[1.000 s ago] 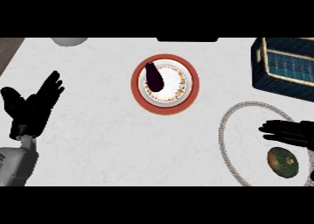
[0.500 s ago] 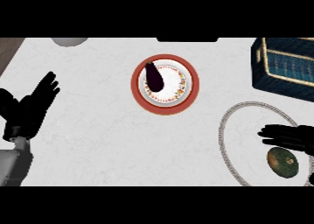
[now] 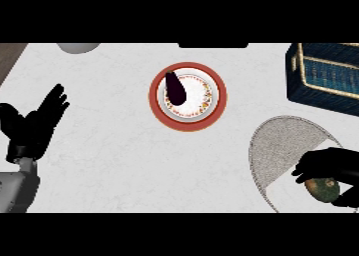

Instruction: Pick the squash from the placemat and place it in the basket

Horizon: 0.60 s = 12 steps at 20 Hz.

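I had the right robot hand [image 3: 335,167] down at the near right of the bench [image 3: 123,165], over the grey placemat [image 3: 281,145], because that was where the squash [image 3: 322,189] lay. Its fingers were curled over the top of the squash, with the thumb coming round the lower right side, so the dark green and tan body showed only in the gap between them. I took that as a grasp closing on it; whether the squash had left the mat at all I could not tell from this steep view, since the hand hid the contact underneath.

The dark blue basket [image 3: 331,75] sat at the far right corner, well apart from the placemat and straight beyond it. That layout suited the right arm: the carry I expected was a lift and then a short travel away from me, with nothing standing between mat and basket. The basket wall looked tall enough that I would want the squash raised above the rim before moving across.

My left robot hand [image 3: 34,122] stood at the near left edge, fingers straight and spread, holding nothing. It was parked there, out of the working side.

In the middle, a red-rimmed plate [image 3: 188,96] carried a dark eggplant [image 3: 174,89]. It was left of the carry line, so I judged it no obstacle. A pale rounded object [image 3: 78,47] showed at the far left edge.
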{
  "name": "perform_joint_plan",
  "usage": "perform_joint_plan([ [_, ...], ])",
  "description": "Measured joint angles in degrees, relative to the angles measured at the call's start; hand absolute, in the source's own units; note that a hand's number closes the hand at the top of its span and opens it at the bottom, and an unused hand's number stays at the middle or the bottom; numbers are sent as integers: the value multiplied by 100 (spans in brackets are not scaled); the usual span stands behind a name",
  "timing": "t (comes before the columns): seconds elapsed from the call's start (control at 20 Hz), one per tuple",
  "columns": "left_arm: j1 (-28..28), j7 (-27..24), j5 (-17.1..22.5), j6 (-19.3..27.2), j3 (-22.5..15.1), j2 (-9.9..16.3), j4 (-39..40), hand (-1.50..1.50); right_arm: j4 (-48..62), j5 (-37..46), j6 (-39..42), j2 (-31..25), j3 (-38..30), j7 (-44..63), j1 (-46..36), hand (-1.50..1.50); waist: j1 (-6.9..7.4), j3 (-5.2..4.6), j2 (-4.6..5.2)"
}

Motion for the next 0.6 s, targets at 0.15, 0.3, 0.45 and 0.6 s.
perform_joint_plan([
  [0.15, -46, 61, -29, 14, 13, -28, -25, 0, 14, 226, -137, 43, 19, -27, -40, 150, -3, -34, -12],
  [0.3, -13, 41, -38, -49, 60, -8, -25, 0, -35, 367, -271, 75, -2, -53, 37, 150, -8, -53, -23],
  [0.45, -121, 95, -65, -34, 62, -63, 23, 0, -37, 488, -380, 131, -8, -81, 44, 150, -16, -77, -30],
  [0.6, -138, 81, -49, -86, 115, -69, 77, 0, -193, 554, -404, 166, -43, 70, 109, 150, -33, -79, -35],
])
